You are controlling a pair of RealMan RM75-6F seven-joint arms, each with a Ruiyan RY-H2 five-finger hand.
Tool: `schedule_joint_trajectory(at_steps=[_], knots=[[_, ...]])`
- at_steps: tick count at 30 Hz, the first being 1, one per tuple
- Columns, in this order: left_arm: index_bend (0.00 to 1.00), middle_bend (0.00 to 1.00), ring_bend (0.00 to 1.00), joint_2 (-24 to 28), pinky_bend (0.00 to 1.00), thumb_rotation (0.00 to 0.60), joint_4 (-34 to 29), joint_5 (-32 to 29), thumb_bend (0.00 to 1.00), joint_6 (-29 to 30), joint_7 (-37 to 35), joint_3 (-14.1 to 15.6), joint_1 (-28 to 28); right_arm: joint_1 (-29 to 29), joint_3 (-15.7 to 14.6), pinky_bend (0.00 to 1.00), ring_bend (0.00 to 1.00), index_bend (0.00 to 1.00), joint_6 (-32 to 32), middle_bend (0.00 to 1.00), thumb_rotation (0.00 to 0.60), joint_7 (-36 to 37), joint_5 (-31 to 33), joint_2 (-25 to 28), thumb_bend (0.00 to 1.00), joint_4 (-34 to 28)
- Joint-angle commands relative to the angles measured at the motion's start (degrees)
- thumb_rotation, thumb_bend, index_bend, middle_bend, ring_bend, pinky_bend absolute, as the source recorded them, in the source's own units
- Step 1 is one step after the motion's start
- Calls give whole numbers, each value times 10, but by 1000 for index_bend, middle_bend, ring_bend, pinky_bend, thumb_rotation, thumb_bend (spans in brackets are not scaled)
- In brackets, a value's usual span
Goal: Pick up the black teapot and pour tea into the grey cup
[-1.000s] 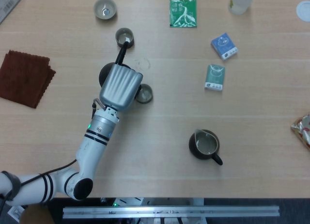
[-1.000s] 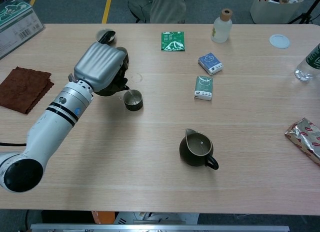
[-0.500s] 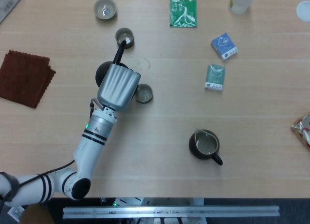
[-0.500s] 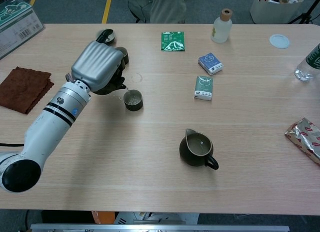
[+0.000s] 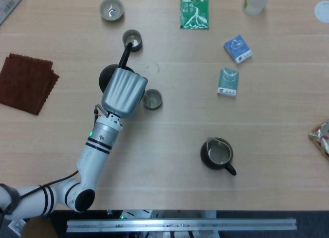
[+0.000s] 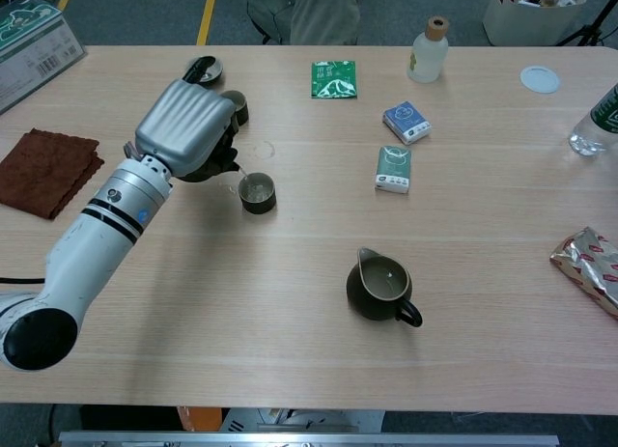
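My left hand (image 5: 123, 91) grips the black teapot (image 5: 107, 76), which shows only as a dark round body under its left edge. The pot's straight handle (image 5: 125, 55) sticks out beyond the hand. In the chest view the hand (image 6: 183, 128) covers most of the teapot (image 6: 216, 164), and the spout points right at the grey cup (image 6: 257, 192). That cup (image 5: 152, 99) stands just right of the hand, with pale liquid inside. The right hand shows in neither view.
Two more small cups (image 5: 132, 40) (image 5: 111, 9) stand behind the hand. A dark pitcher (image 5: 217, 153) sits at the front centre. A brown cloth (image 5: 25, 83) lies left. A green packet (image 5: 194, 13), two small boxes (image 5: 237, 48) (image 5: 228, 82) and a bottle (image 6: 428, 49) lie further back.
My left hand and the teapot have drifted slightly left, away from the grey cup, and the gap between spout and cup has widened.
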Motion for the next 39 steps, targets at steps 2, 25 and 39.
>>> schedule_joint_trajectory(at_steps=[2,25,39], knots=[[891,978,766,0,0,600,1,0,358,-2,1,-2,1,0,0,325,292,528,-1,387,600,-1,1,0,308,0],[891,977,765,20,0,600,-52,-77,358,-52,-67,-41,11,1,2,325,292,528,-4,387,600,-12,5,-5,309,-2],[891,972,761,41,0,600,-38,-73,358,-37,-178,-50,35,2,3,325,292,528,-9,387,600,-12,9,-6,308,-3]])
